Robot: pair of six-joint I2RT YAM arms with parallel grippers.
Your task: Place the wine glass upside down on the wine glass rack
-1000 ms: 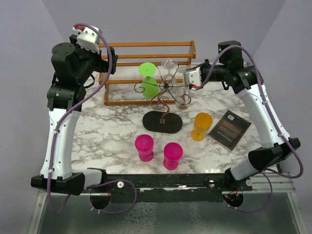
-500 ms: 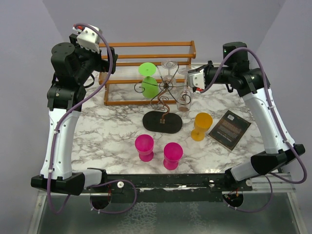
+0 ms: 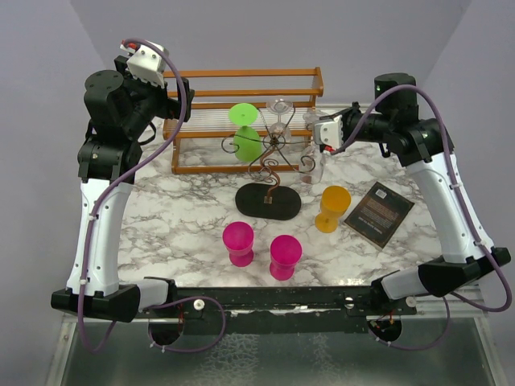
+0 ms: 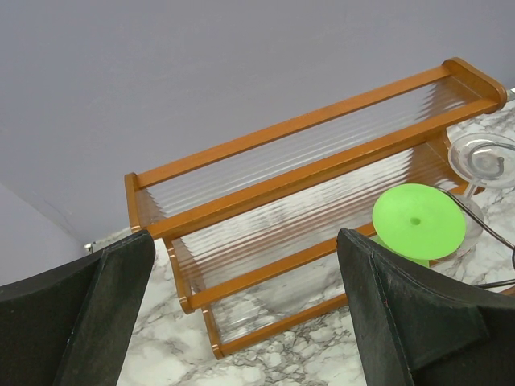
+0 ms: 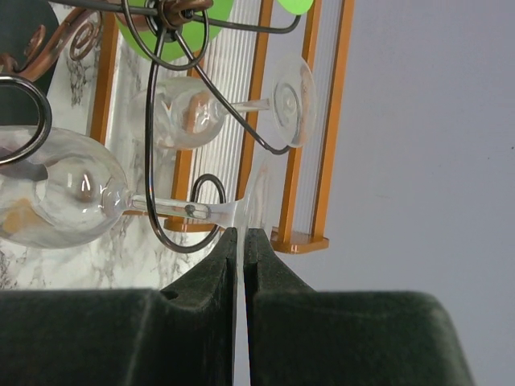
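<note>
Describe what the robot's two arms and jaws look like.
The left arm and right arm match: white link shells, black joints and bases, a white wrist housing, and a purple cable looping alongside. The jaws are broad, matte black blocks.

Black-and-white arms (image 3: 100,233) (purple cables (image 3: 184,92))

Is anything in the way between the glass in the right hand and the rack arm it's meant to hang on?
Nothing visible. The right hand pinches the wine glass by its foot, and its stem sits inside a curled arm of the wine glass rack. Another clear glass hangs apart.
</note>
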